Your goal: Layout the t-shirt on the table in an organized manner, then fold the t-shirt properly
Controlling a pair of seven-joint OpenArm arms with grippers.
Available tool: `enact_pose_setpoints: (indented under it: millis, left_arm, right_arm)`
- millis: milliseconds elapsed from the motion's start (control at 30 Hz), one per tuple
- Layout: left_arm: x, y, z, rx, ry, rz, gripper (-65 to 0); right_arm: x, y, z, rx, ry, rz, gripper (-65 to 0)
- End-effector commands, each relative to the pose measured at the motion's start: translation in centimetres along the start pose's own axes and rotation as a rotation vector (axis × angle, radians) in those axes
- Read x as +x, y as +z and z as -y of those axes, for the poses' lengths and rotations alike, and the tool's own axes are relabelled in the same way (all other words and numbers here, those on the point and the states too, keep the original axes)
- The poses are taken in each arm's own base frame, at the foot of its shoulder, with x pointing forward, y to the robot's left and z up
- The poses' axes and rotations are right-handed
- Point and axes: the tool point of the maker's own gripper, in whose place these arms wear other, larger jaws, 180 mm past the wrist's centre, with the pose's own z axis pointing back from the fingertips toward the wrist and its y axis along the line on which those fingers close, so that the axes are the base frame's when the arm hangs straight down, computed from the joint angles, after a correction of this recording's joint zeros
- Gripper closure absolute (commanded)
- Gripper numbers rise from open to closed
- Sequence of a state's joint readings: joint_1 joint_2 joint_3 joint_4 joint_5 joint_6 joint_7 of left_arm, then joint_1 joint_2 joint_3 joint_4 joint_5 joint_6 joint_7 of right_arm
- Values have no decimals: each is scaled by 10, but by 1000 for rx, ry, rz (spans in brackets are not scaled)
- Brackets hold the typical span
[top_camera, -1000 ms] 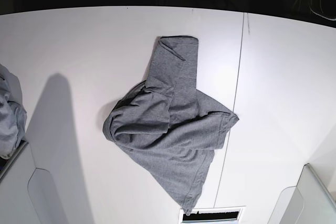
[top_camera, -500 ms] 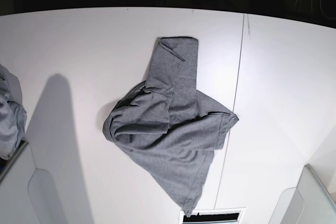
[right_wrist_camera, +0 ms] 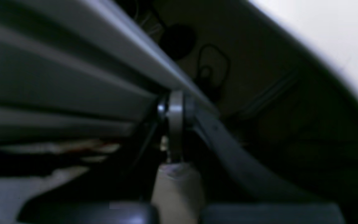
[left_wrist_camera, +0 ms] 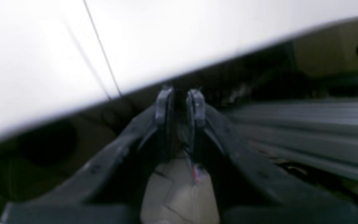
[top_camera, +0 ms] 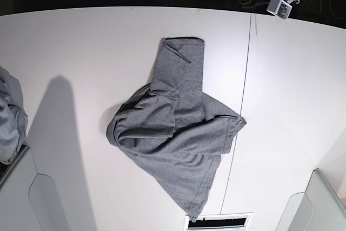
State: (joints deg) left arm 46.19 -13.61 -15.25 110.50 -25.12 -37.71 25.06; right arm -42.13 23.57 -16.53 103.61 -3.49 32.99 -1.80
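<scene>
— Counter [top_camera: 75, 41] is white and flat, with a thin dark line [top_camera: 241, 101] down it. Grey t-shirt [top_camera: 175, 128] lies bunched up in the middle.

— What else?

— Paler cloth [top_camera: 10, 117] at the side edge. Dark room behind.

— Hands?

— Left hand [left_wrist_camera: 180, 104] is a little apart, empty. Right hand [right_wrist_camera: 175, 107] is pressed together, empty.

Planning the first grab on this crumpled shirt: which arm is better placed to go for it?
Probably the left. The left gripper shows at the table's far edge, jaws slightly parted, nearer the t-shirt. The right gripper is shut, off the table and out of the overhead view.
</scene>
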Motion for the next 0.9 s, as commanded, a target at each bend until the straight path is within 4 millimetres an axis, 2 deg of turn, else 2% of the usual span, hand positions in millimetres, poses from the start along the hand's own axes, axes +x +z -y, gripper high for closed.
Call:
enact_pose_setpoints:
  millis: [0,100,233,300,433,600,667,767,867]
  left_arm:
    - [20,8,-4,-1,-36,52,-118]
    - [51,19,-20,24,-117,98,-172]
    - [76,20,-34,20,-194,126,-311]
    - [88,19,-38,17,-213,152,-321]
    - [108,14,-51,46,-220,197,-321]
    - [119,-9,-68,66,-175,220,-322]
    - [127,-25,-73,70,-162,226,-323]
    - [132,-51,-84,89,-173,197,-330]
    - [133,-76,-98,110,-175,160,-395]
  right_arm:
    - [15,2,-1,7,18,51,0]
    - [18,3,0,1,6,62,0]
    - [23,9,33,-92,-13,76,0]
    - [25,16,58,-157,-5,79,0]
    - [57,26,107,-272,-33,188,0]
    - [94,14,161,-397,-148,260,-5]
    - [104,1,179,-402,-201,278,-71]
    - [114,-21,204,-406,-252,298,-224]
    - [116,-41,221,-399,-303,296,-308]
